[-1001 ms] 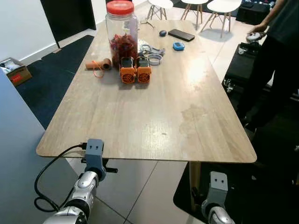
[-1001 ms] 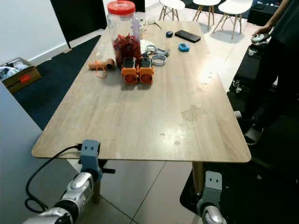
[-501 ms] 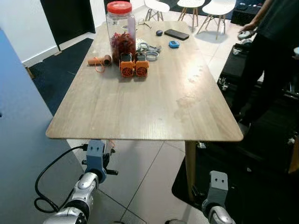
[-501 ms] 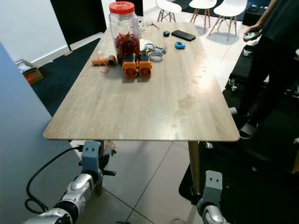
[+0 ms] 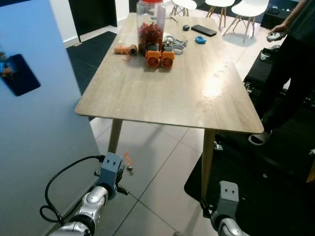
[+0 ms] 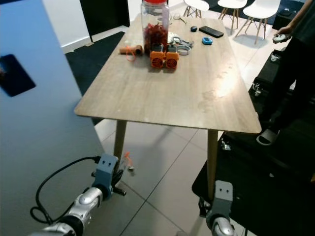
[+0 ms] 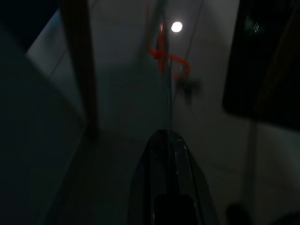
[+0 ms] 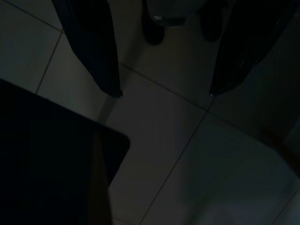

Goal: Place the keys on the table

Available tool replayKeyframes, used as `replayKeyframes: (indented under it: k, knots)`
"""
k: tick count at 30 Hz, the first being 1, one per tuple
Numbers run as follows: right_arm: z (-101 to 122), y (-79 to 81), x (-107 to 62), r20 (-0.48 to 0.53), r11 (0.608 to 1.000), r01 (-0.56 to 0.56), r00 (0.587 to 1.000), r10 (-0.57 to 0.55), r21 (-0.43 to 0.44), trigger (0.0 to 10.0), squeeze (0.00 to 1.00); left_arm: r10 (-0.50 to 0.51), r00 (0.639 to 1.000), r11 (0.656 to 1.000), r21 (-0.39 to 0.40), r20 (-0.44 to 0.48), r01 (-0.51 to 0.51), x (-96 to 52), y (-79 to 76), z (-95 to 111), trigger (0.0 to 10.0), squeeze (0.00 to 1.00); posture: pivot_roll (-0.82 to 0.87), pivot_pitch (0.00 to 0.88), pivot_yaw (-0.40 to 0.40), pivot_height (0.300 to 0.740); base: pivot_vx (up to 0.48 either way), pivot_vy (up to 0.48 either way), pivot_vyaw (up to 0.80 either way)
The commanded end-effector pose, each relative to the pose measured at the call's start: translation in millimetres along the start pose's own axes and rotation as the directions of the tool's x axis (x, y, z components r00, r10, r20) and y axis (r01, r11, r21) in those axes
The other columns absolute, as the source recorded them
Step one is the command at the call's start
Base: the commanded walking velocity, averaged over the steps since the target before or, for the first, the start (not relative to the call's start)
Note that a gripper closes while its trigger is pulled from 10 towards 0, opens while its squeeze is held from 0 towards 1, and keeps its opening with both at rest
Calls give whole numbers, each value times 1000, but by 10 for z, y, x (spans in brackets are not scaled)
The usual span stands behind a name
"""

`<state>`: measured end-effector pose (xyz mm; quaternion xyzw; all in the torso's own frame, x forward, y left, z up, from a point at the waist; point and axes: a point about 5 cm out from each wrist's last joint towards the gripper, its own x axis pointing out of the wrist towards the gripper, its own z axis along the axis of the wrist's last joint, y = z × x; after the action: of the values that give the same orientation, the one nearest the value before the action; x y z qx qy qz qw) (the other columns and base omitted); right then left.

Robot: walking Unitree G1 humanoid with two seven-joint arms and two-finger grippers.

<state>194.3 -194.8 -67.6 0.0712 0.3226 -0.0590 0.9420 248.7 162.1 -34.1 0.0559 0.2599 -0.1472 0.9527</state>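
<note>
The keys (image 5: 128, 161) hang on an orange lanyard (image 7: 161, 44) just beyond my left gripper (image 7: 167, 134), low over the tiled floor. Its fingers are pressed together, and a thin line runs from their tip up to the lanyard. The metal keys (image 7: 187, 85) show blurred and dark in the left wrist view. The wooden table (image 5: 172, 93) stands ahead, its near edge well above and beyond the keys. My right gripper (image 8: 164, 93) hangs open over the floor, nothing between its fingers.
A red-filled jar (image 5: 150, 24), two orange devices (image 5: 160, 58), a phone (image 5: 204, 30) and small items crowd the table's far end. A blue panel (image 5: 34, 123) stands close on my left. A person (image 5: 295, 49) stands at the right by black gear; a dark mat (image 5: 256, 187) lies below.
The view has drawn back from the table, which now lies farther off, with its legs showing. The blue panel takes up more of the left. Both arms have moved too, but hang about as high as before.
</note>
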Motion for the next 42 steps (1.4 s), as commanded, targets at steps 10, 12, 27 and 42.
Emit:
replayKeyframes:
  k: [10, 12, 27, 42]
  knots:
    - [-278, -141, -119, -138, 992, 59, 988, -75, -114, 10000, 0, 84, 995, 996, -7, -63, -84, -143, 183, -207, 10000, 0, 29, 7, 4, 740, 0, 0, 0]
    - [-300, -161, -132, -148, 991, 65, 986, -82, -116, 10000, 0, 86, 995, 996, -28, -56, -87, -143, 189, -201, 10000, 0, 30, 9, 4, 740, 0, 0, 0]
    - [-347, -201, -152, -185, 985, 80, 977, -109, -154, 10000, 0, 76, 996, 996, -42, -36, -77, -125, 164, -169, 10000, 0, 33, 19, 0, 740, 0, 0, 0]
    - [-289, -169, -116, -169, 988, 72, 981, -94, -133, 10000, 0, 63, 998, 997, -33, -28, -64, -106, 141, -142, 10000, 0, 31, 25, 3, 740, 0, 0, 0]
